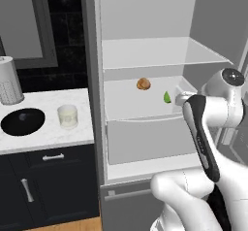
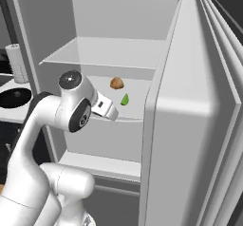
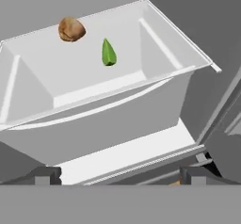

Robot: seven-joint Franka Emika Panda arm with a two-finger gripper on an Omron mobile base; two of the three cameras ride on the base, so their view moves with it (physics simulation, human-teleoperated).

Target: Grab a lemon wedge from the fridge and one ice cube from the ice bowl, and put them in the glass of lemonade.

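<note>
The grey fridge [image 1: 92, 79] stands open. On its middle white shelf [image 3: 89, 84] lies the small yellow-green lemon wedge [image 3: 108, 52] [image 1: 166, 97] [image 2: 125, 99], to the right of a round brown lumpy item [image 3: 71, 29]. My gripper [image 3: 120, 175] hovers in front of that shelf, a little short of the wedge and below it in the hand view. Its fingertips [image 3: 47, 173] stand wide apart with nothing between them. On the counter left of the fridge sit the black ice bowl [image 1: 9, 128] and the glass of lemonade [image 1: 67, 116]. The ice cube is too small to make out.
The fridge door [image 2: 190, 125] stands open on the right, close beside the arm. A white paper-towel roll [image 1: 8, 81] stands behind the bowl. Dark navy cabinets [image 1: 48, 186] run under the counter. An upper shelf [image 1: 160, 53] and a drawer front [image 3: 94, 124] bracket the middle shelf.
</note>
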